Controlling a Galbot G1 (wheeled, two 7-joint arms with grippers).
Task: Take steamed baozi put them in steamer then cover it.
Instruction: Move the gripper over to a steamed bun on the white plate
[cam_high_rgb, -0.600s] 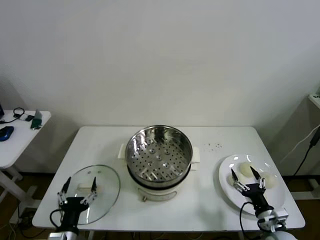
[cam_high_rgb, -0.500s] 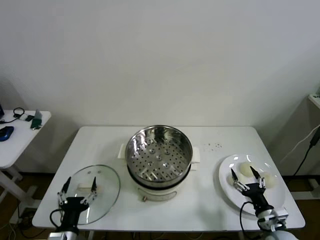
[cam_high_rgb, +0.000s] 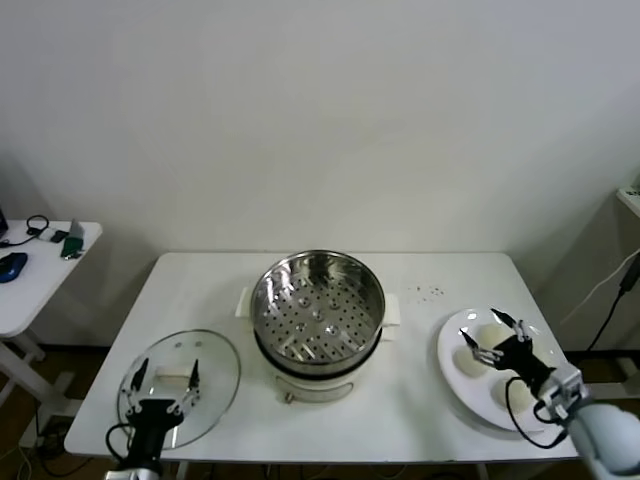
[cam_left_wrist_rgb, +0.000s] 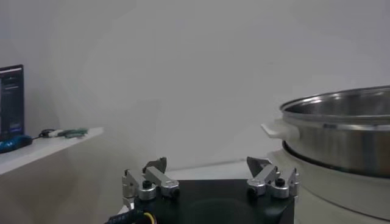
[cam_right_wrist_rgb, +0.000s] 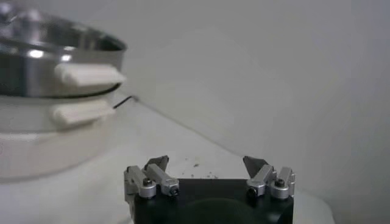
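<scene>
Baozi (cam_high_rgb: 492, 333) on the plate (cam_high_rgb: 452, 375): we'd centre the spread right gripper (cam_high_rgb: 492, 336) over one bun, then descend straight; the left gripper (cam_high_rgb: 167, 374), also spread, idles above the glass lid (cam_high_rgb: 215, 360).

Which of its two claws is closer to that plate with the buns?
The right gripper hovers open over the plate and buns. The left gripper is across the table, over the glass lid.

Plain white wall (cam_high_rgb: 320, 120) fills the upper part of the head view, evenly lit, unmarked. White rectangular table (cam_high_rgb: 420, 400) stands against it. To the robot's left, apart from the table, a smaller white side table (cam_high_rgb: 30, 290) carries a blue item (cam_high_rgb: 12, 266), a black cable (cam_high_rgb: 38, 224) and a small green object (cam_high_rgb: 70, 246). A dark cable (cam_high_rgb: 612, 305) hangs at the right edge. Floor visible below as a brownish strip.
</scene>
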